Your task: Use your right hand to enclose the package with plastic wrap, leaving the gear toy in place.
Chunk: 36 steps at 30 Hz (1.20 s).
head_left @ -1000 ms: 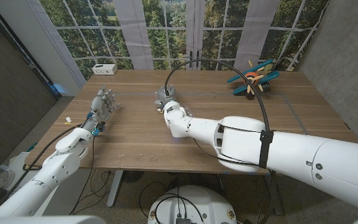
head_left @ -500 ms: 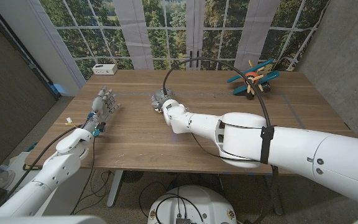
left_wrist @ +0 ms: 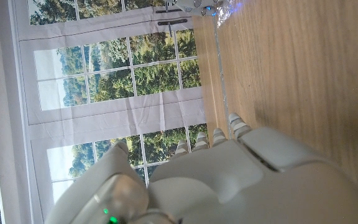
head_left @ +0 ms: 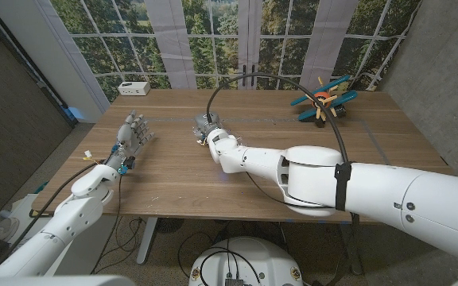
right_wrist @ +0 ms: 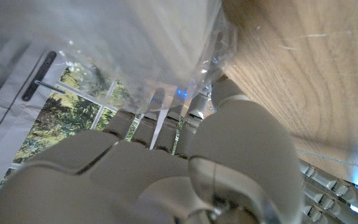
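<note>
Right hand (head_left: 207, 129) sits mid-table, left of centre, fingers curled into crinkled plastic wrap (right_wrist: 135, 50); right wrist view shows the fingertips (right_wrist: 166, 118) pressed into the clear film, so it is gripping the wrap; the package (head_left: 203, 121) is under and just beyond the hand, mostly hidden by hand and film, shape hard to make out. Right arm (head_left: 308, 175) runs in from the bottom right, black cable (head_left: 293, 82) looping over it. Left hand (head_left: 133, 133) near the table's left edge, fingers apart and pointing away from the robot, holding nothing; well apart from the package. Gear toy (head_left: 324, 98), blue and orange, at the far right of the table (head_left: 245, 171), well apart from both hands. Small white box (head_left: 133, 87) at the far left corner.
</note>
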{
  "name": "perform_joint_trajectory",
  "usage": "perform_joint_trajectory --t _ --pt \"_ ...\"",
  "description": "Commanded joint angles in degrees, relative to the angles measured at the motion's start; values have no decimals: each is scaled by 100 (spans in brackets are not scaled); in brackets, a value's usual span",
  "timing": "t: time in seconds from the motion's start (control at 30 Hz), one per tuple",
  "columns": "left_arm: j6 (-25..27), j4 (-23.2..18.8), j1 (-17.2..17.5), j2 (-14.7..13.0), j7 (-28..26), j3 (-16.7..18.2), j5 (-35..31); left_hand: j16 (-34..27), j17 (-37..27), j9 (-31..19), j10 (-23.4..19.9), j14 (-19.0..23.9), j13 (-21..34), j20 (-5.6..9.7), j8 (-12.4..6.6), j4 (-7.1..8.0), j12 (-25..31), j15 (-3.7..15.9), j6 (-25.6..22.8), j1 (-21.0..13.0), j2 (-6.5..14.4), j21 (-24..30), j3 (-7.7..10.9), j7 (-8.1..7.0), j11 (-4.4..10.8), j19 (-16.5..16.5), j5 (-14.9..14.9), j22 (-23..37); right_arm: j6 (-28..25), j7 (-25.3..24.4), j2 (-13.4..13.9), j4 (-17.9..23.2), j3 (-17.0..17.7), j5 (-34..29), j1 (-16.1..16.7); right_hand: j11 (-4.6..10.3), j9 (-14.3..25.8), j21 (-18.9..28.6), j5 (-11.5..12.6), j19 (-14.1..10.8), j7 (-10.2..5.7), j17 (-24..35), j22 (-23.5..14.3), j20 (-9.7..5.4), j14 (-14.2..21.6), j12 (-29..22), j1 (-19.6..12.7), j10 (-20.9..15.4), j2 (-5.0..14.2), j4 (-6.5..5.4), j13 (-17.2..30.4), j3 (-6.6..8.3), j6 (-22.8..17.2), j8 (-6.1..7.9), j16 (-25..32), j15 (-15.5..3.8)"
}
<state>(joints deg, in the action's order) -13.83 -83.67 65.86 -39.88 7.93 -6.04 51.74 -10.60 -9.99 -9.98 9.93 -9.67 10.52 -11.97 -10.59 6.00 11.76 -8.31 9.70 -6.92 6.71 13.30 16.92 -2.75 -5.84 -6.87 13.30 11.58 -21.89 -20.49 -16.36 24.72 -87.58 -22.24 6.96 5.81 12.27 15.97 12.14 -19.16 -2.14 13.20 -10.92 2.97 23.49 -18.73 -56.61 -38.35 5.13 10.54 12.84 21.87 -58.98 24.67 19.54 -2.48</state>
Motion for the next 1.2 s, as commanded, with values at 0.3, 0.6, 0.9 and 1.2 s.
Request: perform_joint_trajectory --t 0.3,0.6,0.9,1.2 --pt "47 21 -79 -17 46 -54 -17 -18 -25 -24 495 -158 28 -16 -6 13 -7 -32 451 -58 -13 9 39 -25 -16 0 -41 25 691 -3065 -76 -359 934 696 543 -68 173 39 50 -117 41 63 1 85 479 -99 -80 -258 42 -158 73 19 -18 187 165 -714" --pt "84 147 -259 3 158 -145 -39 -18 -26 -24 493 -153 29 -16 -7 13 -6 -32 448 -58 -12 9 43 -28 -18 0 -44 25 510 -4348 -14 -121 1314 698 863 -82 193 8 37 -55 85 52 2 147 569 -110 -79 -326 27 -157 81 65 -40 247 143 -664" --pt "75 276 -415 34 266 -226 -65 -17 -27 -24 493 -148 29 -16 -8 12 -6 -34 447 -59 -11 9 46 -22 -13 0 -46 26 -244 -4104 747 1539 1619 115 1399 -97 194 -7 24 -31 94 48 3 160 590 -94 -76 -318 22 -160 84 97 -51 277 117 -658" --pt "65 296 -436 32 283 -245 -71 -15 -27 -24 492 -147 29 -16 -8 11 -5 -36 445 -61 -10 9 49 -23 -16 0 -48 26 -407 -3506 1115 2321 1682 -71 1722 -125 172 -10 -11 -43 115 49 4 184 682 -102 -1 -384 -33 -189 88 102 -102 324 108 -610"
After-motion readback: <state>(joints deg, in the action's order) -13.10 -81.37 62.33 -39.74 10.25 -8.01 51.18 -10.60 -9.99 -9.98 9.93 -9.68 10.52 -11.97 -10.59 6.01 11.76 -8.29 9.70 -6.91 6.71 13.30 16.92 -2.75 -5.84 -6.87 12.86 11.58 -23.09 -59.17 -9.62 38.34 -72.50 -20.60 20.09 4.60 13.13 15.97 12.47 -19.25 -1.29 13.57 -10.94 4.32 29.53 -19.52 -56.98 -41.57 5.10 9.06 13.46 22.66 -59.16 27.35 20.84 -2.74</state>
